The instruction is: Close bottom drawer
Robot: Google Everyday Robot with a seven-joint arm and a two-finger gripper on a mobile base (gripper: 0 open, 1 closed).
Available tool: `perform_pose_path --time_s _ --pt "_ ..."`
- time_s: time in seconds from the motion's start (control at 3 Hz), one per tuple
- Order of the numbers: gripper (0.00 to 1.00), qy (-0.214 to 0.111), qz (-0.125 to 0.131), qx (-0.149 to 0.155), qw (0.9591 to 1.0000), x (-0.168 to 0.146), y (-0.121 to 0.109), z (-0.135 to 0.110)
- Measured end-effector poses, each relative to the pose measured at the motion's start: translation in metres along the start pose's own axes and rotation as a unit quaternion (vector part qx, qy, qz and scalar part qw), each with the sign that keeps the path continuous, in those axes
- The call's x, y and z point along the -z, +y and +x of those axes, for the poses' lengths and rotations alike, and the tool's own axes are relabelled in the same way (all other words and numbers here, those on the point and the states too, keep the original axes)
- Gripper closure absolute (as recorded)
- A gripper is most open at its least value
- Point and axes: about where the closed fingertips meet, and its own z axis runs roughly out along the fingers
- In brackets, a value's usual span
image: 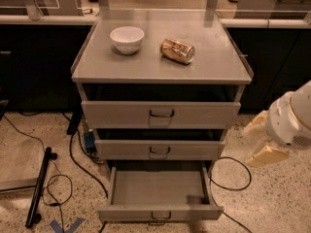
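Note:
The bottom drawer point(160, 211) of the grey metal cabinet point(160, 62) stands pulled far out toward me, its shallow tray empty, with a small dark wire handle point(160, 216) on its slim front panel. The middle drawer point(160, 149) and top drawer point(160, 114) are each pulled out a little. My gripper point(260, 141) hangs at the right of the cabinet, about level with the middle drawer and apart from it. Its two cream fingers point(266, 155) are spread and hold nothing.
A white bowl point(127, 39) and a gold can lying on its side point(177, 51) rest on the cabinet top. Black cables point(233, 176) trail on the speckled floor left and right of the cabinet. A black bar point(39, 188) lies at the left. Dark counters stand behind.

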Motion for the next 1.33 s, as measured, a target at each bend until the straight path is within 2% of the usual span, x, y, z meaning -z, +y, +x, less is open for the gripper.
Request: perform_pose_path --time_s 0.33,0.67,1.0,1.33 --pt "0.73 0.002 -0.005 0.010 0.9999 -0.0263 -0.0030 0.0091" --pt "0.95 0.002 -0.005 0.010 0.9999 -0.0272 -0.0033 0.0094" --pt "1.00 0.002 -0.005 0.010 0.9999 -0.0272 -0.0033 0.0094" --pt "1.00 0.001 -0.008 0.006 1.0000 -0.0317 -0.0033 0.0115"
